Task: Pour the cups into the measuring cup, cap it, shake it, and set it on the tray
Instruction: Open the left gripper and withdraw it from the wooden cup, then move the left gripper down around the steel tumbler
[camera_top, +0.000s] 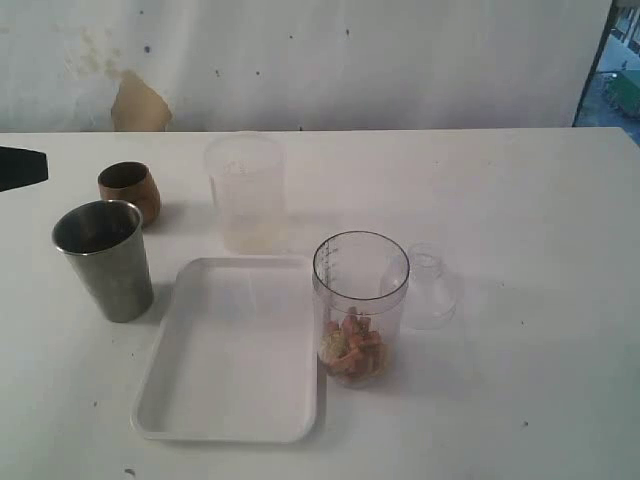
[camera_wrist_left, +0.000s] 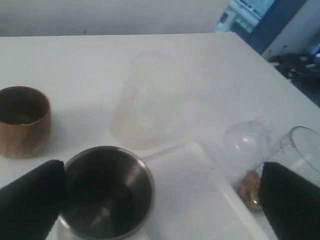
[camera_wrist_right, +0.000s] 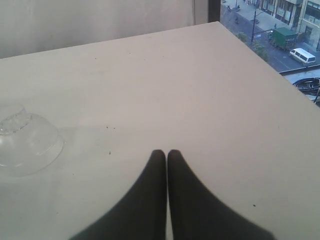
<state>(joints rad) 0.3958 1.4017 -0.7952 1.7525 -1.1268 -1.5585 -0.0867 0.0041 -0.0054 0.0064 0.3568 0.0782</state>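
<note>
The steel tumbler stands upright at the left, with the small copper cup behind it. The clear measuring cup stands right of the white tray, uncapped, with orange-brown pieces at its bottom. The dome cap rests on the table just beyond it. Only a dark tip of my left gripper shows at the left edge, apart from both cups. In the left wrist view that gripper is wide open, above the tumbler. My right gripper is shut on nothing, with the cap off to one side.
A cloudy frosted plastic cup stands behind the tray, between the copper cup and the measuring cup. A tan patch marks the back wall. The table's far right edge borders a window.
</note>
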